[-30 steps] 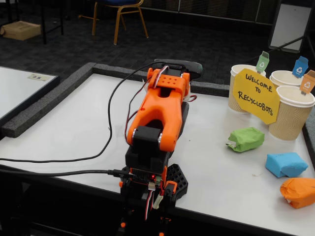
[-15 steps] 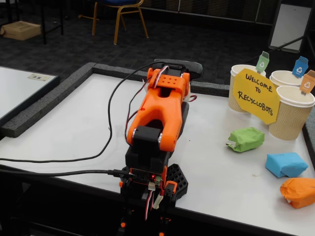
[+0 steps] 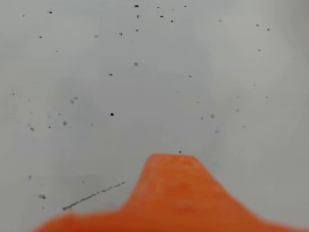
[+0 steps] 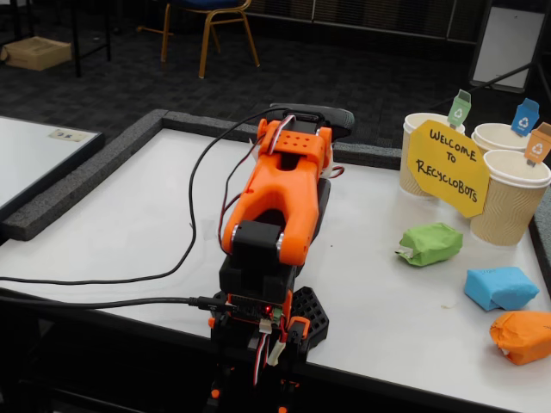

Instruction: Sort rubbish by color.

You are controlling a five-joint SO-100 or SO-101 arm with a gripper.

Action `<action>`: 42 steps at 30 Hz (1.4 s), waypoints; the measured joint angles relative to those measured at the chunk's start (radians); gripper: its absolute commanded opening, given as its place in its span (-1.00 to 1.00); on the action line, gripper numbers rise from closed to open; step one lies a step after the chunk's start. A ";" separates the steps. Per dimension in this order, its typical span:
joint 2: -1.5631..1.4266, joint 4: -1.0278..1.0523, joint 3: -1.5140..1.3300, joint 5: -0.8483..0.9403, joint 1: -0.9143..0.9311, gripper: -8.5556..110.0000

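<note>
Your orange arm [image 4: 280,206] sits folded at the centre of the white table [image 4: 129,224]. At its three o'clock lies the green lump [image 4: 430,243]; toward four o'clock, the blue lump [image 4: 500,286] and the orange lump [image 4: 523,335]. The wrist view shows only a blurred orange tool [image 3: 171,193] over speckled table; open or clenched, you cannot tell.

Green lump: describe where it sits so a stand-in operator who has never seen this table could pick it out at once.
In the fixed view, find the yellow sign reading "Welcome to Recyclobots" leaning on the paper cups at the white table's right end. Just below it lies the green lump. It is the nearest of three crumpled lumps to the sign; the blue lump and orange lump lie further down.
</note>
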State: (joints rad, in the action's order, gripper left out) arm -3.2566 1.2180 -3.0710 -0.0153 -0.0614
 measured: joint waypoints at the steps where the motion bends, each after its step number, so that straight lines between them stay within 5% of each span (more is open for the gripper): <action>1: 0.000 0.000 0.000 0.000 0.000 -0.85; 42: 0.000 -0.003 0.000 0.000 -0.002 -0.77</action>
State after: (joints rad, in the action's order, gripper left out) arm -3.2566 1.2149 -3.0710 -0.0153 -0.0629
